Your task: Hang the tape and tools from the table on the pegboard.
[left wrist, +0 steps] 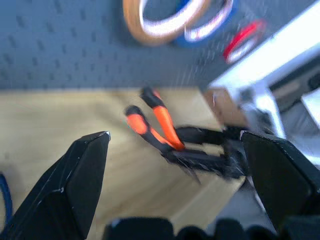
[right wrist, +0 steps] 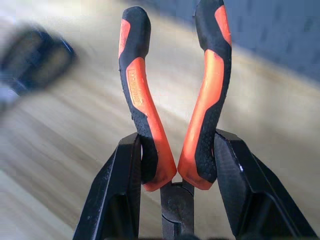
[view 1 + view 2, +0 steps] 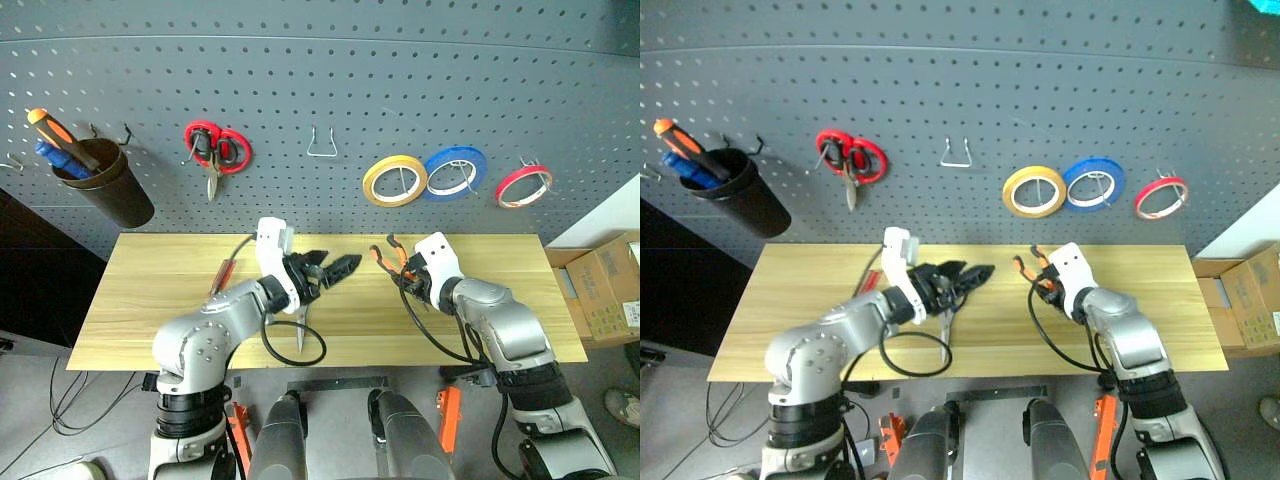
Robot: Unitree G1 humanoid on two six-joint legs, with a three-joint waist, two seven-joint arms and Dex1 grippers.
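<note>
My right hand [image 2: 175,180] is clamped on the pliers [image 2: 172,100] just above the desk [image 3: 150,300], left hand [image 3: 325,268] apart, so I should carry them up to the free hook [image 3: 321,143] on the pegboard [image 3: 300,80].

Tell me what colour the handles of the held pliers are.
Orange and black; the pliers show best in the right wrist view.

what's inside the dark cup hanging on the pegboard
The dark cup on the pegboard holds an orange-handled screwdriver and something blue beside it. Only their upper ends show above the rim; the lower parts, and anything deeper, are hidden by the cup's wall.
</note>
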